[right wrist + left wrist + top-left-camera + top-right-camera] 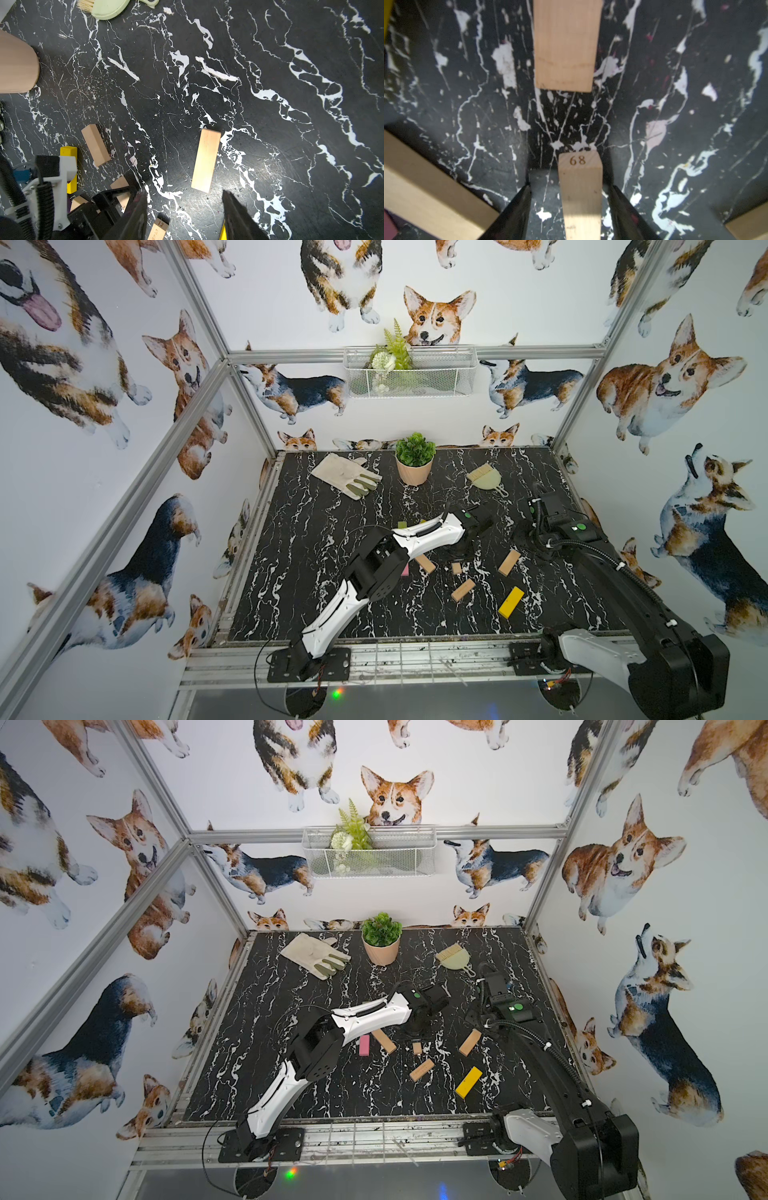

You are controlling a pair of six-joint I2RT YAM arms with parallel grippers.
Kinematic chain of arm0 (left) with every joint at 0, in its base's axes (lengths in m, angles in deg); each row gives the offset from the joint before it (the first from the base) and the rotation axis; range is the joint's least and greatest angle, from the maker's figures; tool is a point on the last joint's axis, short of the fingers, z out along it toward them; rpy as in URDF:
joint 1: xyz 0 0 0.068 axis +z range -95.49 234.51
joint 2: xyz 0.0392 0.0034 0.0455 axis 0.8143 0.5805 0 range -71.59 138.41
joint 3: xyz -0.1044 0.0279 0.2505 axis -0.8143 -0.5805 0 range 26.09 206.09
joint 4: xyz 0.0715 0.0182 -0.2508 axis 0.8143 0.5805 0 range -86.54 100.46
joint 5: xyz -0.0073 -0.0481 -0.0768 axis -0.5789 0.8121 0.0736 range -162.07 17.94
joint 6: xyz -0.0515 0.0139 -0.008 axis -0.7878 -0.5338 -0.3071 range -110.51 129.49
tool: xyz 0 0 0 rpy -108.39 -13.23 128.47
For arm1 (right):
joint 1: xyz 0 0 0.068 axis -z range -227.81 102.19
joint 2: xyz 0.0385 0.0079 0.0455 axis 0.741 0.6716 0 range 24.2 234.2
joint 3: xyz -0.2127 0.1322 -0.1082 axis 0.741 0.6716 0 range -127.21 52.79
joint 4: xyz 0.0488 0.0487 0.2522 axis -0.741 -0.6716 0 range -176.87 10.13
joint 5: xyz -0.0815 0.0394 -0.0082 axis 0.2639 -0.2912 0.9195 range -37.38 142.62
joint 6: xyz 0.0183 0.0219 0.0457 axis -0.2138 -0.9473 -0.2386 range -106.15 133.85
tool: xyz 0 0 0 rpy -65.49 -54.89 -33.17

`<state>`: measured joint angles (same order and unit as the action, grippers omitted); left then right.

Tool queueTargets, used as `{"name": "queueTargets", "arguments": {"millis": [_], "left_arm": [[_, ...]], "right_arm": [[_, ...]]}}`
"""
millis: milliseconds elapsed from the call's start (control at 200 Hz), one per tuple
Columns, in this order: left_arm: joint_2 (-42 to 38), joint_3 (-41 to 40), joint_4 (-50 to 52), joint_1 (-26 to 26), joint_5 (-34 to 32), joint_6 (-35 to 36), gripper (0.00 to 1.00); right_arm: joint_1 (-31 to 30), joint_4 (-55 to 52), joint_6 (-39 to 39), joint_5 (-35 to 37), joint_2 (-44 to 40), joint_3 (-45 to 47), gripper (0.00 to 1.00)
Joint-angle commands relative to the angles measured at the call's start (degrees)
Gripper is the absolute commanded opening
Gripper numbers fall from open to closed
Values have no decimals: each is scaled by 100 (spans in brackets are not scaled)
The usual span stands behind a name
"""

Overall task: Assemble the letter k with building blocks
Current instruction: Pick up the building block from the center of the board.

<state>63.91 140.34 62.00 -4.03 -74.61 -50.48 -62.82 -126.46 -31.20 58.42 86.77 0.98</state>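
Right now the left claw (570, 186) straddles a tan block marked 68 (580, 197) on the black marble desk (695, 104), jaws apart with a gap on each side, not gripping. The right claw (184, 192) hangs released and empty, near another tan block (205, 160). A yellow block (511, 602) lies toward the desk's near edge.

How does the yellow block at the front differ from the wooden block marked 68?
The yellow block is painted; the 68 block is bare tan wood with a printed number. The yellow block lies flat in the open; the 68 block seems to rest on a narrower side, between the left gripper's open fingers. Both are oblong bricks on the table.
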Motion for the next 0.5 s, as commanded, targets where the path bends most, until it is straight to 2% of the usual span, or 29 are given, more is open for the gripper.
{"name": "queueTargets", "arguments": {"millis": [0, 270, 495], "left_arm": [[90, 106, 342, 9, -114, -138, 56], [143, 123, 324, 19, -73, -165, 34], [99, 260, 444, 37, -209, -69, 28]], "right_arm": [[-2, 33, -86, -9, -34, -2, 60], [-2, 44, -99, -31, -22, -5, 61], [-2, 105, -150, -93, -5, 23, 62]]}}
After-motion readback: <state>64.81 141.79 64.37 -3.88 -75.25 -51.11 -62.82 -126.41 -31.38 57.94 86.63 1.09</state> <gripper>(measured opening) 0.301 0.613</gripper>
